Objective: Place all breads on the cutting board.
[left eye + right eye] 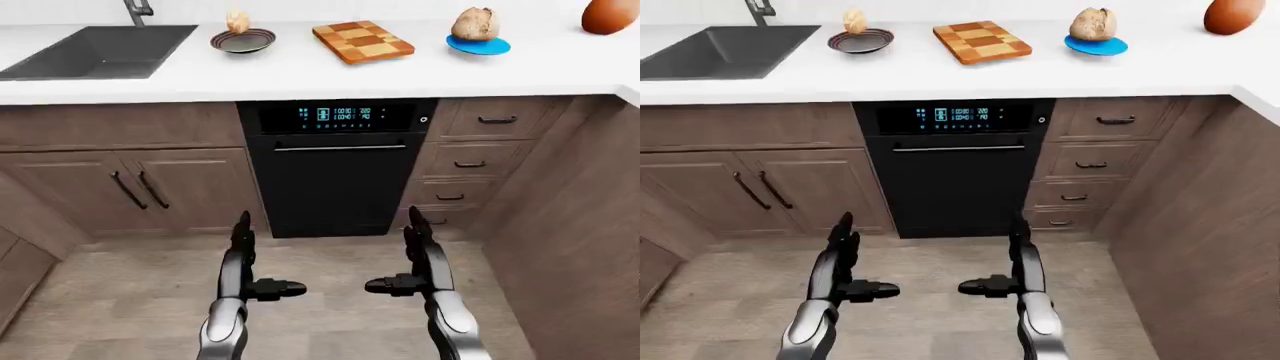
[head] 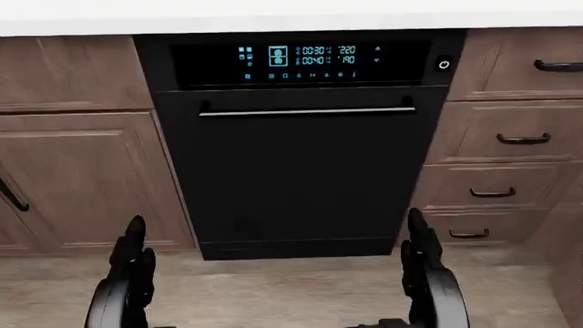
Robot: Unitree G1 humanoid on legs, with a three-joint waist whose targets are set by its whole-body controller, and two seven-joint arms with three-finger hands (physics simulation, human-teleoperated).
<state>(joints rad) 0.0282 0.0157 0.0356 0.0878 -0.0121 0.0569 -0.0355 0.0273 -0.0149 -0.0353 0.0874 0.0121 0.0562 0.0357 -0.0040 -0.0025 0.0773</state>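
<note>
On the white bench [image 1: 300, 71] we see a checkered wooden cutting board [image 1: 362, 41], between one small bread on a dark plate [image 1: 238, 22] and a round bread on a blue plate [image 1: 476, 25]. Our left hand [image 1: 245, 259] and right hand [image 1: 420, 259] hang low over the floor, fingers spread, holding nothing.

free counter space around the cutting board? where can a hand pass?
Cutting board is bare on top. Open white counter lies between it and the dark plate with a small bread, and between it and the blue plate with a round loaf. The counter's near strip is clear. Top right a brown loaf crowds the corner.
</note>
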